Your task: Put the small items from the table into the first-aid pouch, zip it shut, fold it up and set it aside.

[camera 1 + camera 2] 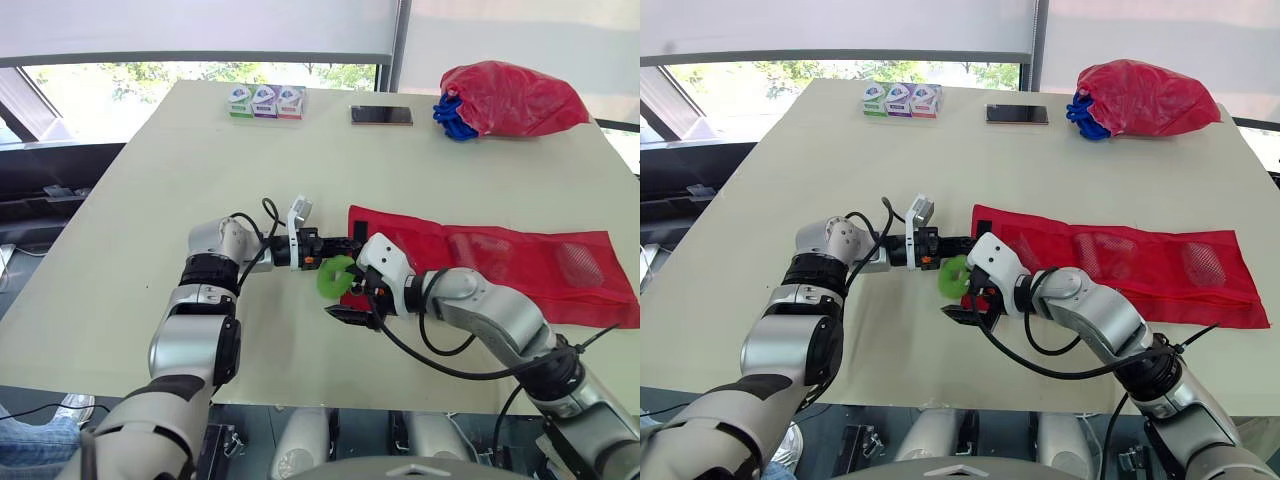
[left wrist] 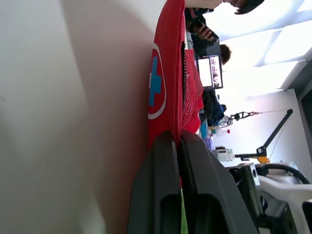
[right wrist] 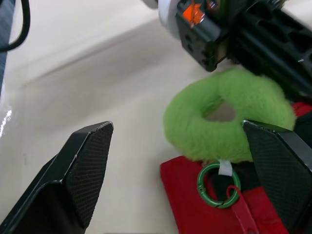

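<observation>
A red mesh first-aid pouch (image 1: 500, 260) lies flat and unfolded across the right half of the table; its white and blue cross badge (image 2: 156, 83) appears in the left wrist view. My left gripper (image 1: 340, 243) is at the pouch's left end, fingers (image 2: 165, 161) shut on its edge. A fluffy green ring (image 1: 335, 275) lies at that same corner, with a small green metal clip (image 3: 218, 185) and a red zipper tab below it. My right gripper (image 1: 348, 300) is open, its two fingers (image 3: 92, 161) spread on either side of the green ring.
Three small boxes (image 1: 265, 101) and a phone (image 1: 381, 115) lie along the far edge. A bunched red bag (image 1: 510, 97) with blue cords (image 1: 452, 118) sits at the back right. The table's front edge is some way nearer me than my right gripper.
</observation>
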